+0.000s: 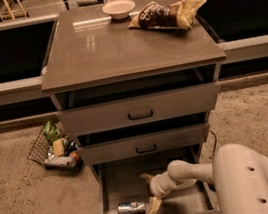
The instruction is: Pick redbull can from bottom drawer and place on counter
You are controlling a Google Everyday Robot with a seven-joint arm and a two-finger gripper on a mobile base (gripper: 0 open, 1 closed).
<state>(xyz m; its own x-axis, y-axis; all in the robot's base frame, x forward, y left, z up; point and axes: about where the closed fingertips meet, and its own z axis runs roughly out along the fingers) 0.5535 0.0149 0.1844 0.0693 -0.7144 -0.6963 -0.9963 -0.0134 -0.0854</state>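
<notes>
As gripper fingers gape in bottom drawer, redbull can beside.

Speckled tan carpet spreads under warm light, with a wire basket of packets on it at left. Behind, a pale ledge runs across dark panels. My gripper, fingers spread, is low inside the bottom drawer.

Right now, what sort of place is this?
Probably a mock kitchen or test lab: a drawer cabinet whose counter holds a bowl and chip bag, with the tool open in the bottom drawer beside a redbull can.
</notes>
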